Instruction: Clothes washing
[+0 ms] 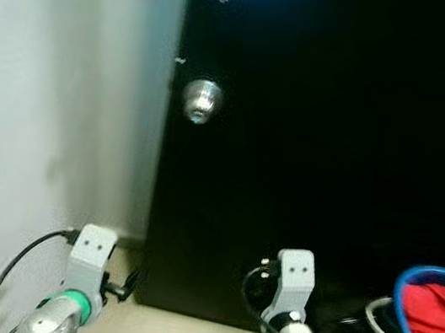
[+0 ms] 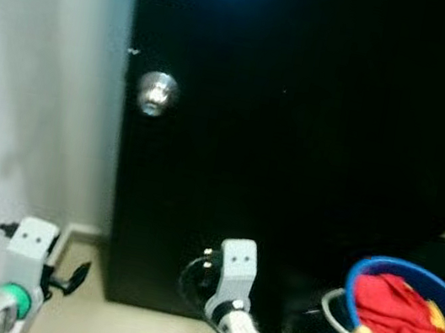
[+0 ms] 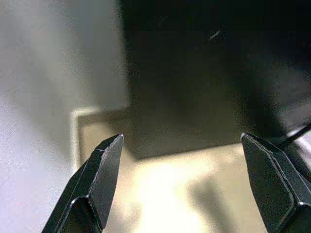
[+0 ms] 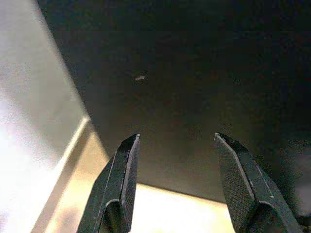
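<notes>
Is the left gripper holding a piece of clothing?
No, the left gripper is open with nothing between its fingers; floor shows through.

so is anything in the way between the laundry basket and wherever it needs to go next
Yes, a dark door stands directly ahead, and it looks open; its round knob is near its left edge beside the wall. The blue basket of clothes sits low on the right. Both grippers, left and right, are open and empty.
</notes>
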You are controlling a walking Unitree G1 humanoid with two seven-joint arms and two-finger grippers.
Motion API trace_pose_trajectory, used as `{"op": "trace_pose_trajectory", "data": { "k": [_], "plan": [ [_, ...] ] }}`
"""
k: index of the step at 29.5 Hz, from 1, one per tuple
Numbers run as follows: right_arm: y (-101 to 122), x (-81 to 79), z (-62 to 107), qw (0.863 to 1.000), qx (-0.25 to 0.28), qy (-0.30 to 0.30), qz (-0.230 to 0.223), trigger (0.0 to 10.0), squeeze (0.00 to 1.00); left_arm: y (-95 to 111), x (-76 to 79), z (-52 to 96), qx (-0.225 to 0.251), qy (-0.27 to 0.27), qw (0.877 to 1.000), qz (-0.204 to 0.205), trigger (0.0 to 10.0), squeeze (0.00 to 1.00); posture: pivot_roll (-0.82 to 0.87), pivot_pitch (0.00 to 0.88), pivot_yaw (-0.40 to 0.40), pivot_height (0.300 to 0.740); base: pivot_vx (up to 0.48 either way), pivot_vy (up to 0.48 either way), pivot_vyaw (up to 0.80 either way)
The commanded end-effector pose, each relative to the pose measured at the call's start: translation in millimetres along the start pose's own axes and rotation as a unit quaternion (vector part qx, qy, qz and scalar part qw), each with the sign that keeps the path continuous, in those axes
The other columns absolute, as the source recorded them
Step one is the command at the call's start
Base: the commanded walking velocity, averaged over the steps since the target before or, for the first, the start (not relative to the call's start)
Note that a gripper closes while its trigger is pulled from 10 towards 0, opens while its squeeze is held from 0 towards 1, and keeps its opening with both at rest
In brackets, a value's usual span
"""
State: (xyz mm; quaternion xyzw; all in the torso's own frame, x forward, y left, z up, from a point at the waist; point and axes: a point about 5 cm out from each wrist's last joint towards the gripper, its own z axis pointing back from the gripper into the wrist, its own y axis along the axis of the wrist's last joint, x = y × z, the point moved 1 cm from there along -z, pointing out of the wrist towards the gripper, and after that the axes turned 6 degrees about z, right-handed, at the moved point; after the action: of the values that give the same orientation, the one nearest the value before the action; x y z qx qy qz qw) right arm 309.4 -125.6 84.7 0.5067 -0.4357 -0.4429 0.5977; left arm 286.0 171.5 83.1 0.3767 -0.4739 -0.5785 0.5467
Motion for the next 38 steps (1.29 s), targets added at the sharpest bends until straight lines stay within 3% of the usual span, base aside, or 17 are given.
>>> {"op": "trace_pose_trajectory", "data": {
  "k": [1,6,17,28,38],
  "plan": [
    [-3.0,2.5,1.3,1.000,-0.003,-0.006,-0.004,10.0,0.00,-3.8,2.8,1.7,-0.002,-0.009,1.000,0.003,10.0,0.00,-0.01,0.001,-0.021,0.740,0.000,0.000,-0.80],
    [-1.9,2.6,0.0,1.000,-0.001,-0.004,-0.001,10.0,0.00,-2.6,3.0,2.2,0.015,-0.008,1.000,-0.010,10.0,0.00,-0.01,0.000,-0.024,0.740,0.000,0.000,-0.80],
    [-1.9,7.8,0.5,1.000,0.000,-0.008,0.006,10.0,0.00,-2.2,8.1,0.4,0.019,-0.012,1.000,0.018,10.0,0.00,-0.02,0.000,-0.027,0.740,0.000,0.000,-0.80],
    [-4.2,7.7,-0.8,1.000,-0.002,-0.006,0.017,10.0,0.00,-3.5,3.3,1.9,0.033,-0.002,0.999,0.001,10.0,0.00,-0.01,0.012,-0.037,0.740,0.000,0.000,-0.80],
    [-3.9,7.0,-3.5,1.000,-0.002,-0.005,0.018,10.0,0.00,0.5,-1.5,0.2,0.041,0.011,0.999,0.009,10.0,0.00,-0.02,0.021,-0.022,0.740,0.000,0.000,-0.80]
  ]
}}
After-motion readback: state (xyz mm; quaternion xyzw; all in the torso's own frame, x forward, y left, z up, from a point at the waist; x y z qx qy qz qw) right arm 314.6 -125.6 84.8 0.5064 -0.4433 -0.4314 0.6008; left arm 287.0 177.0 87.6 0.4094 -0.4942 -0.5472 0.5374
